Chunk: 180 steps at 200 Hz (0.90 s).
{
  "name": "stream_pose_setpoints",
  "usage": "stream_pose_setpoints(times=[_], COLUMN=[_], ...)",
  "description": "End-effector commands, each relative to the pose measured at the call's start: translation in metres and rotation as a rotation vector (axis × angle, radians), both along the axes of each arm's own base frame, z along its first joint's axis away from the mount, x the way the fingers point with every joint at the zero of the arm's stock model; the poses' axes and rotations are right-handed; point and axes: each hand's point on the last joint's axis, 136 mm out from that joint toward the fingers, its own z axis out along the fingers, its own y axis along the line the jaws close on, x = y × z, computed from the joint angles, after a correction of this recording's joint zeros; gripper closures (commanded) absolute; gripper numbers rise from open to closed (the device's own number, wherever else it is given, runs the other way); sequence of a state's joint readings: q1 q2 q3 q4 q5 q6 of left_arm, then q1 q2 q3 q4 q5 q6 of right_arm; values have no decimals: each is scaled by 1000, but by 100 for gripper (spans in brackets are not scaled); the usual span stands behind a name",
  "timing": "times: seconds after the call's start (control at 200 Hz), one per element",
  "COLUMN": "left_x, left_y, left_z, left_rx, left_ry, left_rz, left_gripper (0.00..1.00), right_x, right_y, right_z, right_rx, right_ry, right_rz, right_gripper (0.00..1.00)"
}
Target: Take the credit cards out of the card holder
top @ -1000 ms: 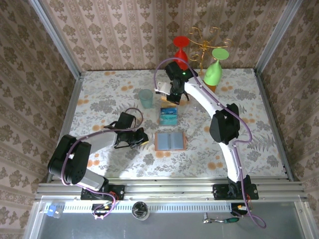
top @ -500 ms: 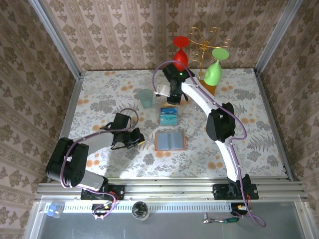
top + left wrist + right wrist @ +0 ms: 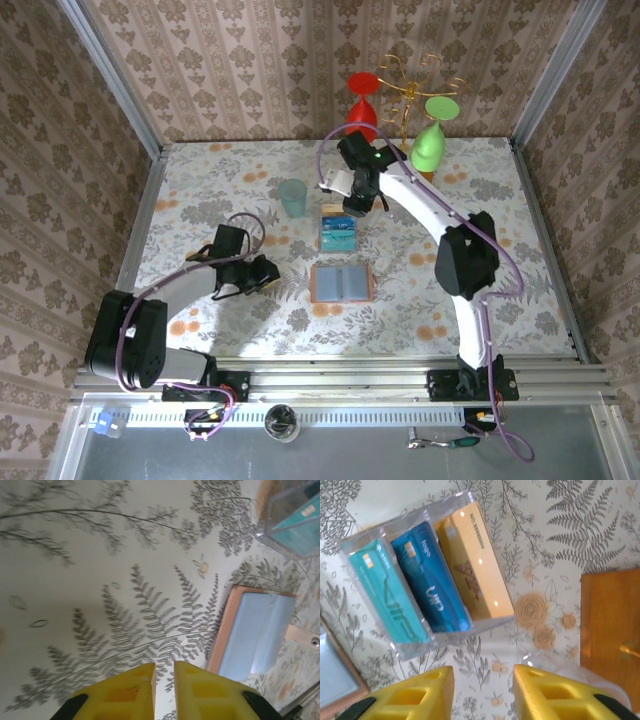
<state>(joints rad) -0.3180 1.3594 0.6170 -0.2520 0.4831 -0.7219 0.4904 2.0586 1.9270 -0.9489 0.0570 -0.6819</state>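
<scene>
Seemingly the emptying is done: teal, blue and tan plastic credit cards [image 3: 427, 580] lie in a clear tray [image 3: 380, 527] just beyond the open tan bifold card holder [image 3: 342, 283]. The right gripper [image 3: 482, 675] hovers over them, fingers apart and empty. The left gripper [image 3: 165, 672], barely parted, hangs beside the holder, and both likely just need to back away over free tabletop [image 3: 220, 190].

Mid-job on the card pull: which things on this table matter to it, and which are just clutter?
Belongs to the job:
- credit cards
- card holder

Just lying about:
- teal tumbler
- red glass
- green glass
- wooden rack base
</scene>
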Motion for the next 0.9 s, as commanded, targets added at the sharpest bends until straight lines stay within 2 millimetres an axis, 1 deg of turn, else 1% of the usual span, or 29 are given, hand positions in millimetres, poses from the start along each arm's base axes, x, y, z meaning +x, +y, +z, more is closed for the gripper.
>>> stream_pose_setpoints(times=[0.0,0.08,0.205,0.22,0.245,0.295,0.345,0.35,0.365,0.4,0.42,0.435,0.47,0.61,0.695,0.805,0.895], left_x=[6,13,22,23,24,26,29,29,29,31,31,32,32,37,41,46,51], left_y=[21,34,58,61,66,77,87,88,91,98,103,107,114,144,159,175,182], left_z=[10,15,26,28,30,34,39,39,41,43,45,46,49,58,65,73,75], left_rx=[100,143,231,241,260,299,334,337,348,377,401,419,455,605,680,746,755], left_ry=[-52,-88,-171,-180,-194,-219,-248,-249,-256,-273,-280,-286,-301,-351,-398,-471,-534], left_rz=[-17,2,39,44,53,70,93,95,101,114,125,135,148,196,230,279,294], left_gripper=[76,69,55,54,51,45,40,39,31,16,3,0,0,0,0,0,0], right_x=[1,-10,-26,-27,-31,-36,-41,-41,-43,-47,-44,-45,-47,-51,-50,-50,-49], right_y=[-11,-20,-40,-42,-46,-55,-64,-65,-68,-76,-79,-82,-89,-121,-142,-168,-187], right_z=[27,29,25,23,23,20,17,16,14,10,11,10,6,-9,-16,-32,-43], right_rx=[69,88,87,85,87,88,100,103,106,113,131,138,155,229,291,346,370], right_ry=[-111,-134,-177,-178,-187,-202,-217,-218,-222,-223,-245,-250,-258,-304,-344,-374,-397], right_rz=[-118,-162,-235,-244,-259,-293,-332,-336,-349,-382,-399,-417,-450,-587,-684,-800,-875], right_gripper=[56,49,39,37,30,26,18,17,14,10,7,3,0,0,0,0,0])
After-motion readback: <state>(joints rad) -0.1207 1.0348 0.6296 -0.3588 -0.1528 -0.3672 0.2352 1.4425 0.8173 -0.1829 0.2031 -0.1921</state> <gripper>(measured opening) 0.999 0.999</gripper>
